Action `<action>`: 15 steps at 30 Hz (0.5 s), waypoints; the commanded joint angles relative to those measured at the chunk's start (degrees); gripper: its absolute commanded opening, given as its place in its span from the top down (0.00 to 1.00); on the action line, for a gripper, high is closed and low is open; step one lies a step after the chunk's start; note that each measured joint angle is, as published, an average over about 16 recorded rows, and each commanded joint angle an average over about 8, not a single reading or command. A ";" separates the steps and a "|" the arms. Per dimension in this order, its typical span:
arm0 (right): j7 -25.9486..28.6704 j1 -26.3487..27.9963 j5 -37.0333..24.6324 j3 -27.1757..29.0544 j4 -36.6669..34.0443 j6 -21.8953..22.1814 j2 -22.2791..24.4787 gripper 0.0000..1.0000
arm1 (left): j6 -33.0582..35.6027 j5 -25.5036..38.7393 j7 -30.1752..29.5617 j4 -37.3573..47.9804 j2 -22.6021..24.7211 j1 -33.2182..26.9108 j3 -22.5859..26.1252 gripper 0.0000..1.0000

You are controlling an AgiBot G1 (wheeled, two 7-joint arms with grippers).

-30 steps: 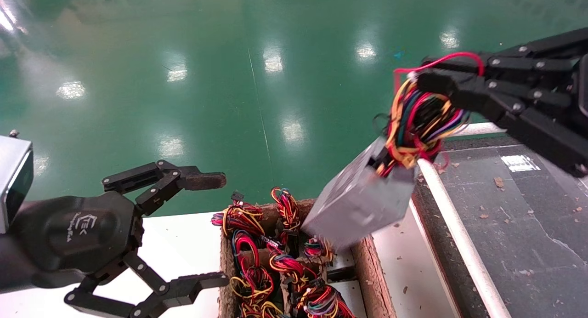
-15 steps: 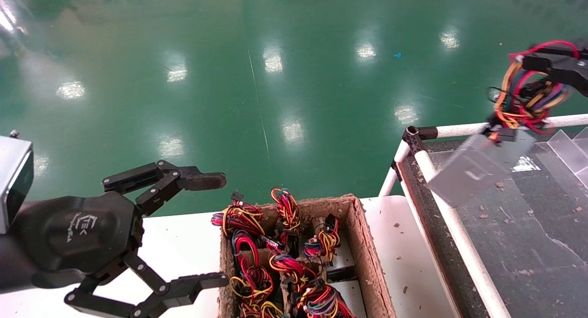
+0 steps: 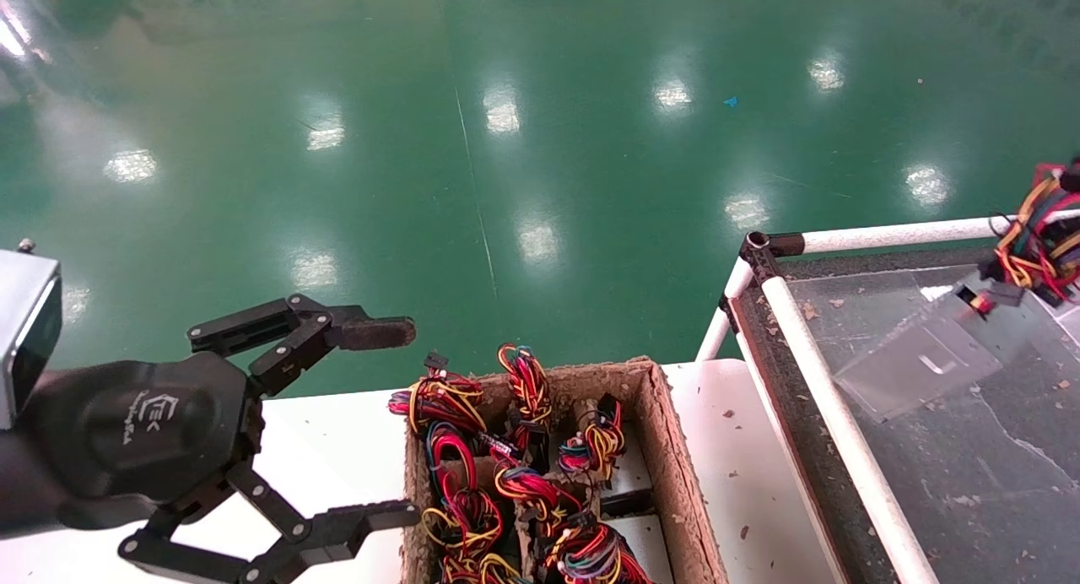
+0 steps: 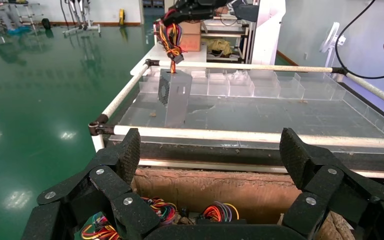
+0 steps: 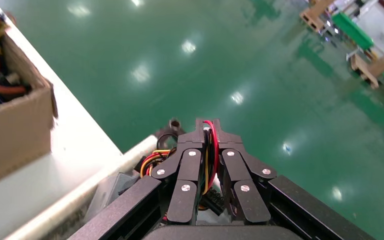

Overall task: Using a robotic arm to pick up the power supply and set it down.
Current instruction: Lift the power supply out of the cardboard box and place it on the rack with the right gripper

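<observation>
Head view: the supply (image 3: 924, 360) has swung from above the box (image 3: 675, 483) to over the tray (image 3: 810, 339), dangling under the right claw (image 5: 209, 131), pinched on its wires (image 3: 1034, 246). Set-down seems near. The left claw (image 3: 384, 424) hangs spread, idle.

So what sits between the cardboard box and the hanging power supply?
In the left wrist view, the white rail and part of the tray lie between the cardboard box and the power supply.

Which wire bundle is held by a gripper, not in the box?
The wire bundle over the framed table, pinched in the right gripper; its power supply hangs below.
</observation>
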 commanded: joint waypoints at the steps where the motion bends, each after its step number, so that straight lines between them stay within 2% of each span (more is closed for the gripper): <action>1: -0.47 -1.10 -0.05 -0.03 -0.20 0.93 0.58 1.00 | 0.00 0.00 0.00 0.00 0.00 0.00 0.00 0.00; 9: -2.19 -5.24 -0.03 -0.79 -0.27 3.74 1.23 1.00 | -0.01 -0.01 0.01 0.00 -0.01 0.00 0.01 0.00; 15: -2.46 -5.07 -3.00 -1.83 1.11 5.02 0.14 1.00 | -0.01 -0.02 0.01 0.00 -0.01 -0.01 0.02 0.00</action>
